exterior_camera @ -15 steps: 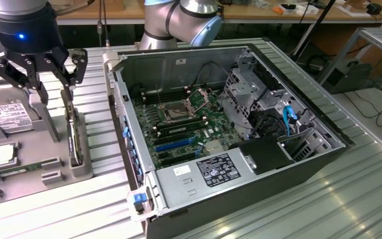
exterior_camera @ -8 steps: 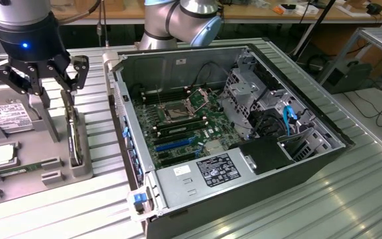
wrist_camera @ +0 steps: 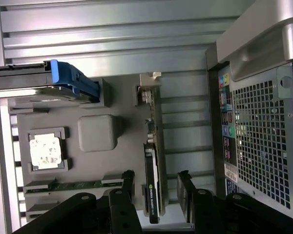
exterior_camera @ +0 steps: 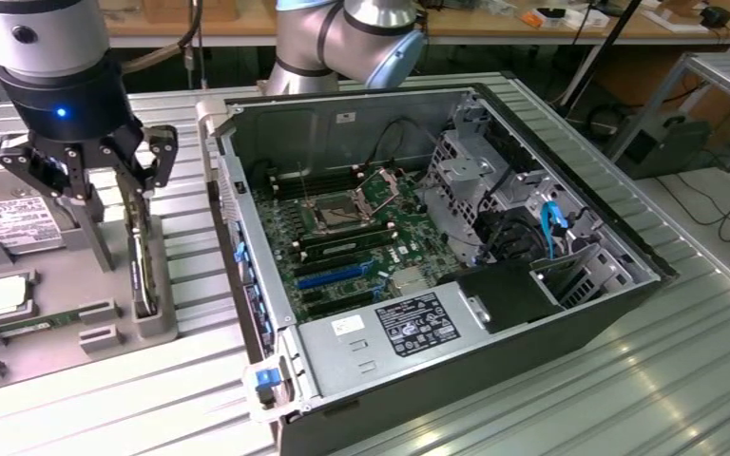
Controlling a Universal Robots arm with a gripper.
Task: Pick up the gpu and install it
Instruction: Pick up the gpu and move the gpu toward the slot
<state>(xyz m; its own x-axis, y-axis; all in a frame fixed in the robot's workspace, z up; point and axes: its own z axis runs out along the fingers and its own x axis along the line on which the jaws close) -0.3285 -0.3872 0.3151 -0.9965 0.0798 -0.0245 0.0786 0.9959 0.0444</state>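
Hung over the grey tray [exterior_camera: 48, 356] on the counter [exterior_camera: 201, 380] with the gripper [exterior_camera: 99, 176] spread wide, pads [wrist_camera: 183, 190] either side of the gpu [wrist_camera: 151, 165] and clear of it. Stood on edge in its slot at the tray's side nearest the case [exterior_camera: 467, 285], directly below the gripper, long axis along the case wall, flat faces turned to the pads. Pointed its silver bracket [wrist_camera: 149, 92] away from the straddled cooler end
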